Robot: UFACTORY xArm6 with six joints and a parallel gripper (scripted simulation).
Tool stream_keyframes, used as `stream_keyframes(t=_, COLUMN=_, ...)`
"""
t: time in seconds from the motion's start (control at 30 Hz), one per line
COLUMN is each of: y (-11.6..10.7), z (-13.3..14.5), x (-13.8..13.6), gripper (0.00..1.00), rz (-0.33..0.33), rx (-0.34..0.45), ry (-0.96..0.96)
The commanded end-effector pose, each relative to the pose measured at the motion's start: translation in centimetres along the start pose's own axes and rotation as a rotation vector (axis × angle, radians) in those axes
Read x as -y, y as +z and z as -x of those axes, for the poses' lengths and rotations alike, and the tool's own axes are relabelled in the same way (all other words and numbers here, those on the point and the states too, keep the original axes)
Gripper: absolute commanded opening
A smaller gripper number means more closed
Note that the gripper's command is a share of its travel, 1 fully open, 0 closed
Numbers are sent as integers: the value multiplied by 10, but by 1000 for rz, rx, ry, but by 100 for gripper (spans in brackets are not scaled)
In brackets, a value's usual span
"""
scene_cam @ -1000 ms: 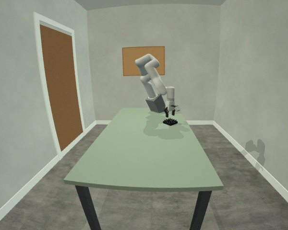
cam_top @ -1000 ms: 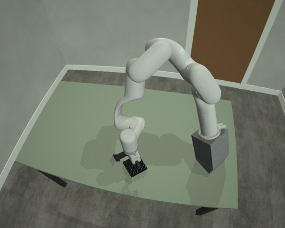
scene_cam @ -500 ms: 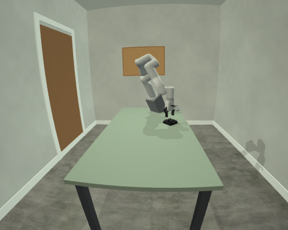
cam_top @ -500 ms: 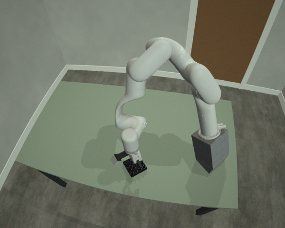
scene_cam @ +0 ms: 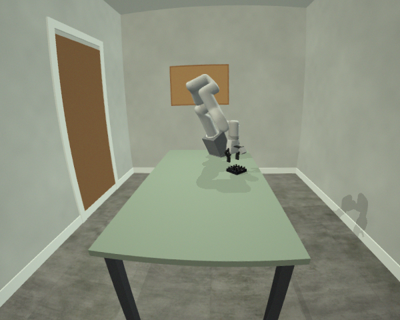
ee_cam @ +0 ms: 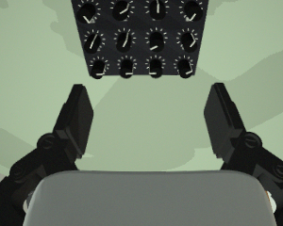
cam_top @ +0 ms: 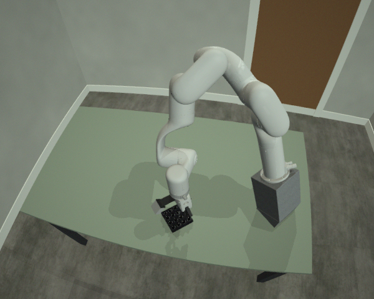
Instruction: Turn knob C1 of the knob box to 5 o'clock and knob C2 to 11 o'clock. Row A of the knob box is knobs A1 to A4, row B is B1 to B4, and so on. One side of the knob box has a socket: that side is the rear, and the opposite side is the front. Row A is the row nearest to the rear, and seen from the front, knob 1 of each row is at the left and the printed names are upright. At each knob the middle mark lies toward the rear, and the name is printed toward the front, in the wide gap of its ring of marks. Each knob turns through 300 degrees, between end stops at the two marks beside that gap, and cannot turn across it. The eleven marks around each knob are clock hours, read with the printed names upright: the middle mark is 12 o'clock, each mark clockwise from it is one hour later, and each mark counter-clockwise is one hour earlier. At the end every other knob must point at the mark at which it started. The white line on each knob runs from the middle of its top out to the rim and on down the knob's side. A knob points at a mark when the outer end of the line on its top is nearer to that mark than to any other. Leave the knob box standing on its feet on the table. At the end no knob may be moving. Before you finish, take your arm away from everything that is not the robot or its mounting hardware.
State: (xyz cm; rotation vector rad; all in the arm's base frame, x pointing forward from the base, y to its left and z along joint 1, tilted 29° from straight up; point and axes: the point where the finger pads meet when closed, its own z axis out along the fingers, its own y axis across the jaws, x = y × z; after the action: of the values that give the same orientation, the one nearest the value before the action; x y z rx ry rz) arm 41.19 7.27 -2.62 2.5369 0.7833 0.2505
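The black knob box (cam_top: pixel 177 220) (scene_cam: pixel 237 172) (ee_cam: pixel 138 23) stands on the green table (cam_top: pixel 84 161) (scene_cam: pixel 193 213) near one long edge. In the wrist view it shows three rows of four black knobs, each with a white line. The printed names are too small to read. My gripper (cam_top: pixel 183 209) (scene_cam: pixel 233 157) (ee_cam: pixel 148 97) is open and empty. It hangs a little above the box, over the box edge that is nearest in the wrist view. Its two dark fingers stand wide apart, left and right of the box's width, and touch no knob.
The arm's grey base block (cam_top: pixel 277 196) (scene_cam: pixel 214 145) stands on the table beyond the box. The table edge (cam_top: pixel 181 257) runs close to the box. A brown door (scene_cam: pixel 83 120) and a cork board (scene_cam: pixel 198 84) are on the walls.
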Motion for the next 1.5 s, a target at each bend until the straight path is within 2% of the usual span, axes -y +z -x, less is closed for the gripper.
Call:
stream_keyframes(t=0.0, y=-1, z=4, x=0, gripper=100, rz=1, rx=-3, ry=0)
stream_keyframes(t=0.4, y=0, z=17, x=0, gripper=100, rz=1, rx=-3, ry=0)
stream_keyframes(t=1.47, y=0, z=18, x=0, gripper=100, rz=1, rx=-3, ry=0)
